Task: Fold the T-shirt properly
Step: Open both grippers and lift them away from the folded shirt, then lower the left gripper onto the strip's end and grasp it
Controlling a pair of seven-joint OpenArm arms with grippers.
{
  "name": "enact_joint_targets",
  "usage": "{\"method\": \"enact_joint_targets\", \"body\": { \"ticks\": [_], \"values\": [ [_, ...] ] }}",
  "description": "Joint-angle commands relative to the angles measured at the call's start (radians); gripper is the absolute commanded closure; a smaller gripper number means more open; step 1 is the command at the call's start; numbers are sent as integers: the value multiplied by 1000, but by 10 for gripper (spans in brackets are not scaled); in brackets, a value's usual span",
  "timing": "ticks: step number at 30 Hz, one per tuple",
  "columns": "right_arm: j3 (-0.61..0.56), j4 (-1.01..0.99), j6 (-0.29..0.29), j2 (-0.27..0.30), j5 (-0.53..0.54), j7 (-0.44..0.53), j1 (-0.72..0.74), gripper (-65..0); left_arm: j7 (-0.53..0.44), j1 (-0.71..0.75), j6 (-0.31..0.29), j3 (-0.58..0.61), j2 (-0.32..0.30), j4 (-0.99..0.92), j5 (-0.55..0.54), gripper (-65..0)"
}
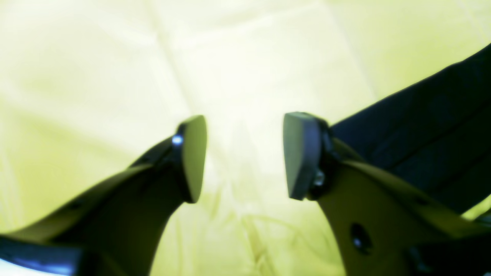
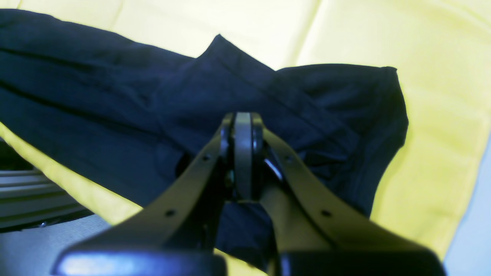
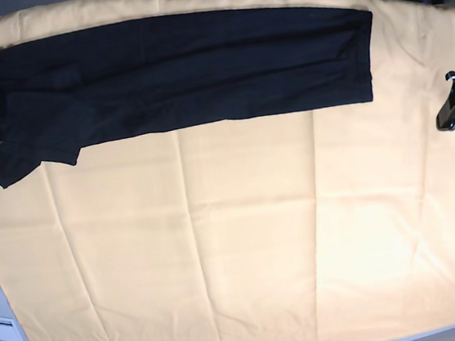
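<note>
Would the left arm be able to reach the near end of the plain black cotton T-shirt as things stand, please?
Probably yes: the left gripper hovers open beside the black T-shirt, with only bare pale yellow cloth between them.

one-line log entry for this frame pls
stage: fold underway | T-shirt: long band on yellow cloth | right gripper: shut, empty, above T-shirt | left gripper: open, empty, beside T-shirt

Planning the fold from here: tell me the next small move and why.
Probably bring the left gripper over to the T-shirt edge nearest it. The right gripper looks shut on nothing above the sleeve end, while the left one is open over the yellow cloth, just off the shirt, holding nothing. A fold likely needs both ends held.
</note>
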Motion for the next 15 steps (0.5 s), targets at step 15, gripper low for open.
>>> {"method": "enact_joint_targets", "body": {
  "ticks": [15],
  "values": [
    [12, 11, 1, 23, -30, 18, 5, 0, -28, 275, 36, -122, 229, 10, -5, -408]
  ]
}}
